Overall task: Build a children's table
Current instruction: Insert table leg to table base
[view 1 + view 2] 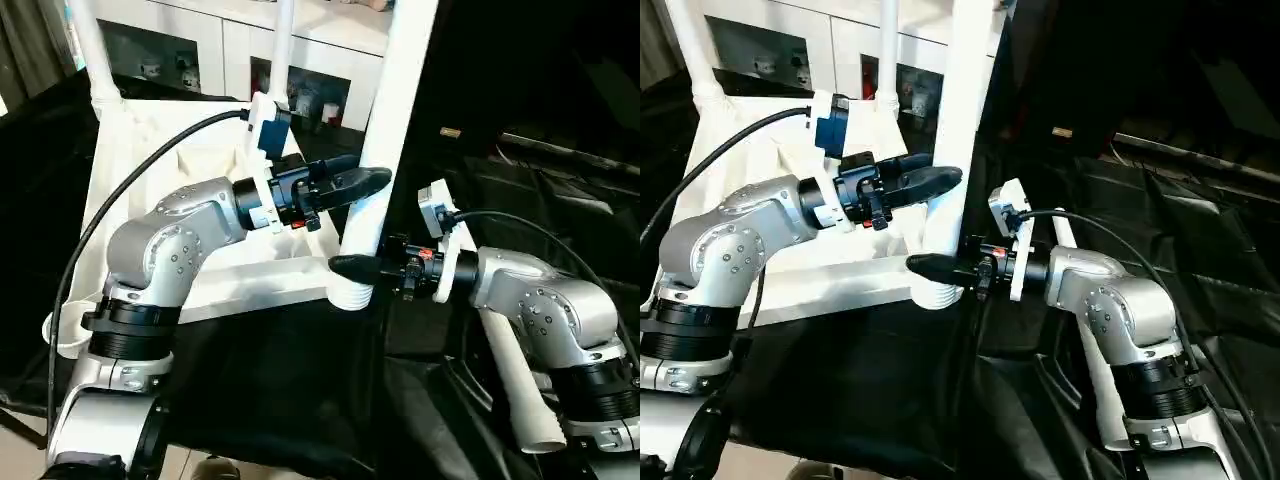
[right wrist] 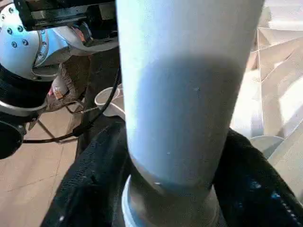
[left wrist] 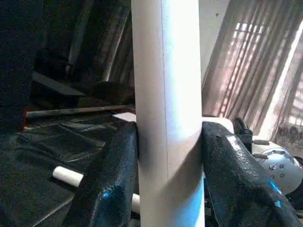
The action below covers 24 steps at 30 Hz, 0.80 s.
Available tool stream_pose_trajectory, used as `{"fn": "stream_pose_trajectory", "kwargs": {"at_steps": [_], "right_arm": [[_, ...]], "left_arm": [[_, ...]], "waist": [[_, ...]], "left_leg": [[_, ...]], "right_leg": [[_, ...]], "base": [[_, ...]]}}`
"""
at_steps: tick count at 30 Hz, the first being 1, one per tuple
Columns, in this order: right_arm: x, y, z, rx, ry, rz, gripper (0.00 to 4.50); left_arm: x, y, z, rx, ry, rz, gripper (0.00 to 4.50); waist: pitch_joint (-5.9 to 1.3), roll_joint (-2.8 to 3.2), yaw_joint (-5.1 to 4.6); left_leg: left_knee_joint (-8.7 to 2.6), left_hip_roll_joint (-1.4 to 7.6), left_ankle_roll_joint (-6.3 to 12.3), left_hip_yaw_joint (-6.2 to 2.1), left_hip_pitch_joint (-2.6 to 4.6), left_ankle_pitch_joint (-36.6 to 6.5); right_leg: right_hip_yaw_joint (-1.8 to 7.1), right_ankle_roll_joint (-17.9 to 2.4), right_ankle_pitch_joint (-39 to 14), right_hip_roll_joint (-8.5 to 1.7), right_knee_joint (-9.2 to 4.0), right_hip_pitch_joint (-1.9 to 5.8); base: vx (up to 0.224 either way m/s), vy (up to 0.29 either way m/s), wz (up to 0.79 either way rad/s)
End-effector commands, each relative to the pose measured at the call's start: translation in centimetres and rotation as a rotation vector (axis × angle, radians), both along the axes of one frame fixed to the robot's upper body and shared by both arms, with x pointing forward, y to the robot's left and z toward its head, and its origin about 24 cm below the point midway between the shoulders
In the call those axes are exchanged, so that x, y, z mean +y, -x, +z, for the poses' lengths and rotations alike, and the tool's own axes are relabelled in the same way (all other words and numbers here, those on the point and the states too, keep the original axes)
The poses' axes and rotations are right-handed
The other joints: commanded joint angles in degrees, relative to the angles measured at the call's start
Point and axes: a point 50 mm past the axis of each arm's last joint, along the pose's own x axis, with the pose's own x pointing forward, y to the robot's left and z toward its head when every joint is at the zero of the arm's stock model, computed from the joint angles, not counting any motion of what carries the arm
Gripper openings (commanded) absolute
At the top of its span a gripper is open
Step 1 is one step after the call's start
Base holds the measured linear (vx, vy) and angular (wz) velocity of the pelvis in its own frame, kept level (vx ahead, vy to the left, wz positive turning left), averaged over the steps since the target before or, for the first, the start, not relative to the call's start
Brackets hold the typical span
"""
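Head views showed the upturned white tabletop on the black-draped work table, with a long white leg standing nearly upright in its near corner socket. Left gripper clasped that leg higher up; right gripper sat lower, just above the socket. Left wrist view showed both fingers pressed against the smooth tube, and a spare leg lying beyond. Right wrist view showed black fingers flanking the leg; contact there was unclear.

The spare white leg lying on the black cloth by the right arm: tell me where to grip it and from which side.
Grip the spare leg mid-shaft, from above, fingers straddling its width: it lies flat and bare there, and its upper part runs under the right forearm.
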Motion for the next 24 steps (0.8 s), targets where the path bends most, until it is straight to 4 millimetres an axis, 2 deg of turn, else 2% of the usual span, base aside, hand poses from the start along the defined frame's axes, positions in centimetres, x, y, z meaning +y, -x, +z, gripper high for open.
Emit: {"fn": "stream_pose_trajectory", "kwargs": {"at_steps": [1, 2, 6, 15, 16, 17, 18, 21, 22, 23, 24], "right_arm": [[-0.4, -0.2, 0.7, -0.012, -0.012, -0.001, 2.30], [-0.3, -0.2, 0.7, -0.012, -0.011, 0.000, 2.13], [-0.2, -0.2, 0.7, -0.013, -0.011, 0.004, 1.97], [-0.1, -0.1, 0.6, -0.020, -0.018, 0.003, 1.91], [-0.1, -0.1, 0.6, -0.023, -0.021, -0.001, 1.91], [-0.1, -0.2, 0.6, -0.026, -0.024, -0.005, 1.91], [-0.1, -0.2, 0.7, -0.033, -0.029, -0.012, 1.91], [-0.1, -0.5, 0.9, -0.049, -0.061, -0.042, 1.91], [-0.1, -0.5, 1.0, -0.052, -0.071, -0.049, 1.91], [-0.1, -0.6, 1.1, -0.055, -0.078, -0.055, 1.91], [-0.1, -0.8, 1.3, -0.063, -0.103, -0.082, 1.90]], "left_arm": [[-0.5, 0.1, 0.5, -0.037, -0.014, -0.009, 1.81], [-0.5, 0.1, 0.5, -0.038, -0.015, -0.008, 1.81], [-0.5, 0.1, 0.5, -0.039, -0.016, -0.009, 1.81], [-0.4, 0.1, 0.2, -0.020, -0.023, 0.006, 1.81], [-0.4, 0.0, 0.1, 0.030, -0.009, -0.005, 2.37], [-0.4, 0.0, 0.2, 0.066, 0.003, -0.016, 2.51], [-0.3, 0.0, 0.3, 0.082, 0.023, -0.016, 2.51], [-0.1, -0.7, 0.9, 0.052, 0.076, 0.044, 2.61], [-0.1, -0.8, 1.1, 0.043, 0.088, 0.061, 2.86], [0.0, -1.0, 1.2, 0.036, 0.099, 0.075, 2.86], [0.2, -1.5, 1.8, 0.021, 0.178, 0.129, 2.93]], "waist": [[-4.02, 0.80, 0.10], [-4.02, 0.80, 0.12], [-4.07, 0.81, 0.13], [-4.06, 0.88, 0.10], [-4.06, 0.86, 0.09], [-4.06, 0.87, 0.11], [-4.07, 1.01, 0.06], [-4.02, 0.78, 0.10], [-4.05, 0.87, 0.22], [-4.06, 0.76, 0.22], [-4.06, 0.66, 0.22]], "left_leg": [[-4.28, -0.01, -4.09, 0.48, 1.10, -14.2], [-4.28, -0.02, -4.05, 0.48, 1.08, -14.1], [-4.25, 0.02, -4.01, 0.49, 1.11, -13.6], [-4.26, -0.02, -4.07, 0.48, 1.06, -13.8], [-4.22, -0.03, -4.13, 0.53, 1.10, -13.8], [-4.21, -0.04, -4.11, 0.49, 1.08, -13.8], [-4.18, -0.09, -4.19, 0.52, 1.08, -13.9], [-4.17, -0.10, -4.01, 0.54, 1.03, -14.1], [-4.20, -0.06, -4.07, 0.50, 1.17, -14.2], [-4.23, -0.05, -4.02, 0.47, 1.07, -14.1], [-4.24, -0.05, -4.01, 0.47, 1.02, -14.1]], "right_leg": [[1.21, -8.0, -15.2, -1.86, -4.15, 2.61], [1.22, -8.0, -15.2, -1.86, -4.15, 2.60], [1.22, -8.0, -14.6, -1.87, -4.09, 2.59], [1.21, -8.1, -14.5, -1.84, -4.06, 2.65], [1.23, -8.2, -14.4, -1.83, -3.99, 2.61], [1.22, -8.3, -14.4, -1.83, -3.98, 2.63], [1.22, -8.5, -14.3, -1.80, -3.89, 2.59], [1.23, -8.3, -15.3, -1.89, -4.26, 2.57], [1.20, -8.2, -15.4, -1.87, -4.26, 2.52], [1.20, -8.1, -15.3, -1.87, -4.25, 2.61], [1.18, -8.1, -15.2, -1.85, -4.20, 2.64]], "base": [[0.000, 0.000, 0.00], [0.000, 0.000, 0.00], [0.000, 0.000, 0.00], [0.000, 0.000, 0.00], [0.000, 0.000, 0.00], [0.000, 0.000, 0.00], [0.000, 0.000, 0.00], [0.000, 0.000, 0.00], [0.000, 0.000, 0.00], [0.000, 0.000, 0.00], [0.000, 0.000, 0.00]]}}
